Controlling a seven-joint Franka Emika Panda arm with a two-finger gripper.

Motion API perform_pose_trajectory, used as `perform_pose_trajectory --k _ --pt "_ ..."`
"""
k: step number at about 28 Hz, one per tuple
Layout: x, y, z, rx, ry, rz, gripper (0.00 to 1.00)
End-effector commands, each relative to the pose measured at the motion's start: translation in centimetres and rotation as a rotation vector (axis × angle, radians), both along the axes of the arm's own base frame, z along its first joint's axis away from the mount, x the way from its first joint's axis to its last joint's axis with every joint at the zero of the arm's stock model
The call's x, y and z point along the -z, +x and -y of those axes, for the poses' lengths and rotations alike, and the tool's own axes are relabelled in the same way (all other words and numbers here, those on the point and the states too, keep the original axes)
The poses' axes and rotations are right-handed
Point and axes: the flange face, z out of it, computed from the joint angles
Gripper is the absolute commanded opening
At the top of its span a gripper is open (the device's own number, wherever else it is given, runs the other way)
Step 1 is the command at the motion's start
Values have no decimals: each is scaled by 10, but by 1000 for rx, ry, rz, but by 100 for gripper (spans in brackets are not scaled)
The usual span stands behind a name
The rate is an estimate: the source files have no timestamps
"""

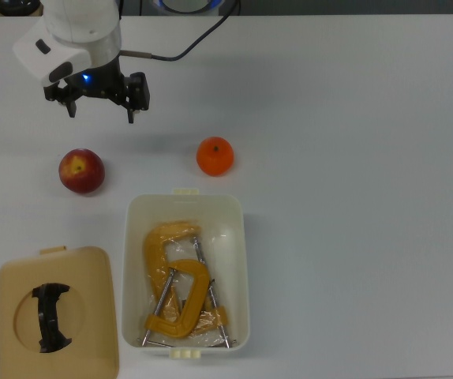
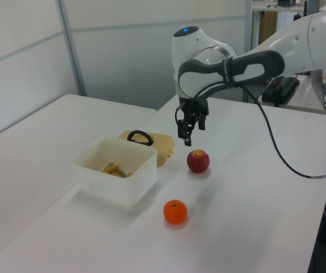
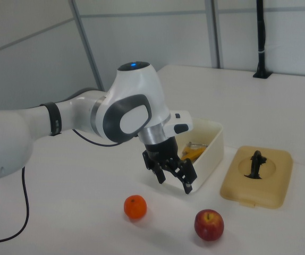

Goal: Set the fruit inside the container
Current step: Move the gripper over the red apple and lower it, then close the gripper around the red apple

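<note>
- I read the fingers as spread wide apart with nothing between them; the gripper hangs above the worktop, short of the apple in the top view.
- Task status: no fruit is in the container yet. I judge both placements still outstanding.
- The apple rests on the worktop near the container's far corner, at the top view's left; the gripper is nearest to it.
- The orange fruit rests on the worktop just beyond the container's short end.
- The container already holds yellow clamps with metal screws, filling much of its floor.
- Materials: the apple is red with a yellow patch and glossy; the orange fruit is smooth and round. I expect both to roll if nudged.
- The container is a cream-white rectangular tub with rounded corners and thin walls.
- The tan lid with a black handle lies flat beside the container.
</note>
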Motion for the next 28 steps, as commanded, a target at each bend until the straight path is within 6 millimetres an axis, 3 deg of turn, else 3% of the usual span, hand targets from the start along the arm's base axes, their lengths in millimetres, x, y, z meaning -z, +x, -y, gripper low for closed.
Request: perform_pose_trajectory --k 1,6,11,28 --pt "17 -3 16 -10 -22 29 100" --pt "31 1 36 2 -45 30 100" --pt "53 5 43 -6 -71 28 100" --pt "114 7 39 -54 -129 11 100"
